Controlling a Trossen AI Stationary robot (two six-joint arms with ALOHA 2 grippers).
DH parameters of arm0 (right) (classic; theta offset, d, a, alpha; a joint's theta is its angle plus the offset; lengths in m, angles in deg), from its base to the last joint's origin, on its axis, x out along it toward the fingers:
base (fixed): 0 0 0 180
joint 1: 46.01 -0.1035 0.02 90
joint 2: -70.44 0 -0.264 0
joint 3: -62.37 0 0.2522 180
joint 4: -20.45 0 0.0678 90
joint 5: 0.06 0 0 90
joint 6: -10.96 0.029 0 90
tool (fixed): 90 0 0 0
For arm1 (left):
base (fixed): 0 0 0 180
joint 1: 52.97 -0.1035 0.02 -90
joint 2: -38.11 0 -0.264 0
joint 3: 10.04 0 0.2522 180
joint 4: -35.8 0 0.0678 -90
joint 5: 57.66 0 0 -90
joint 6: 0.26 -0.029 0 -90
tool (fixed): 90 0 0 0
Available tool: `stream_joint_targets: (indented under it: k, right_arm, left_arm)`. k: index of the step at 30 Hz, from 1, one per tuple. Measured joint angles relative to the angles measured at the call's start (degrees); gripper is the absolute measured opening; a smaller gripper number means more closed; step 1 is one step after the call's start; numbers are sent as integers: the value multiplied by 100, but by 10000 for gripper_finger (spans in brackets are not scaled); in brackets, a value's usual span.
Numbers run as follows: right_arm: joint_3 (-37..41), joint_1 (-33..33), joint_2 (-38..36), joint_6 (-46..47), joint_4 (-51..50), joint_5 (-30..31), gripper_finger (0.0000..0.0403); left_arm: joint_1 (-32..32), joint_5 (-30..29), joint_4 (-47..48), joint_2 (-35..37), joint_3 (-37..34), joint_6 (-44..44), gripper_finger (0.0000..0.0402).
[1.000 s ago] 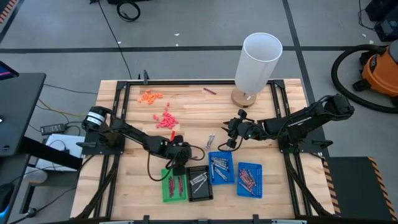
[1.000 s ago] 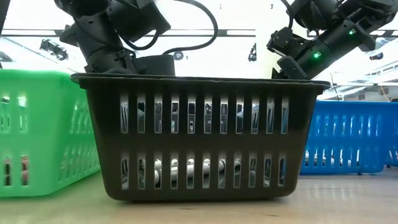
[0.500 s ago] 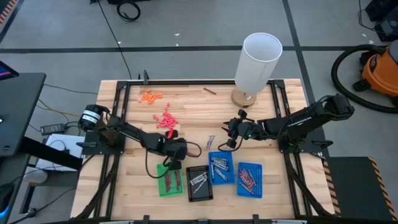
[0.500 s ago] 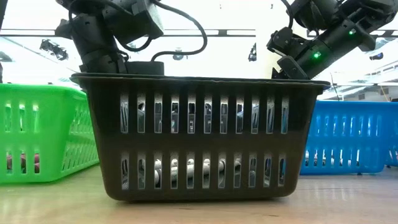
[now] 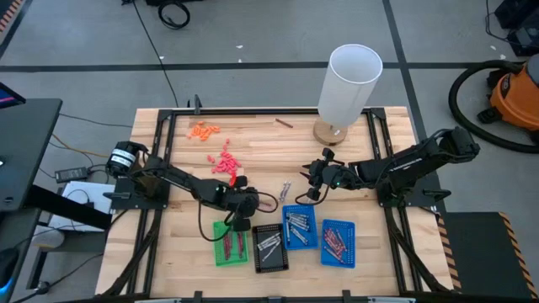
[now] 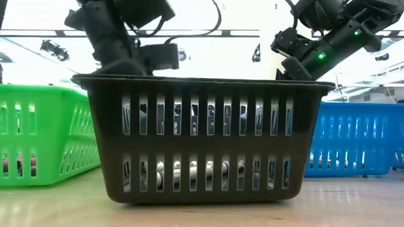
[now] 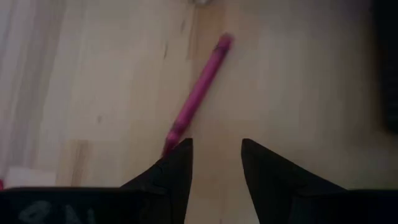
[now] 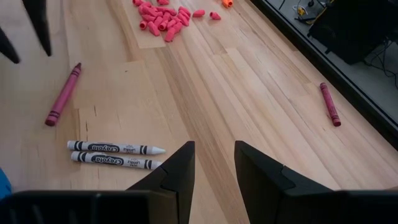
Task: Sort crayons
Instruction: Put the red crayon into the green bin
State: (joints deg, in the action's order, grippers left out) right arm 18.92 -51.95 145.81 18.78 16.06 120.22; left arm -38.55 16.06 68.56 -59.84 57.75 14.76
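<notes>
The left claw (image 5: pixel 242 195) is positioned over the middle of the surface (image 5: pixel 261 151), just beyond the green tray (image 5: pixel 231 244). Its jaws stand apart and nothing is held, as shown in the left wrist view, where a single red crayon (image 7: pixel 198 93) lies flat on the wood just ahead of one fingertip (image 7: pixel 184 148). In the high view this crayon is seen only as a small red mark beside the claw.

The right claw (image 5: pixel 312 178) is suspended above the surface, near the white cylinder (image 5: pixel 347 84). Its jaws are parted and empty. Two grey crayons (image 8: pixel 115 154) lying side by side, the red crayon and a dark maroon crayon (image 8: pixel 329 104) near the far edge are shown in the right wrist view, together with the pile of pink-red bits (image 8: pixel 163 14).

Sorted crayons are seen from above: dark red ones in the green tray, grey ones in the black tray (image 5: pixel 269 247) and the first blue tray (image 5: pixel 298 227), and red ones in the second blue tray (image 5: pixel 338 241). In the low view crayons show through the slotted tray walls, with both arms above them
</notes>
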Motion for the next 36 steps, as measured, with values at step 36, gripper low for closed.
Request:
stream_joint_targets:
  k: [36]
  right_arm:
    - [-2,-5,-2,-71,189,-189,121]
  left_arm:
    - [-1336,1766,-1285,-1148,469,-1890,148]
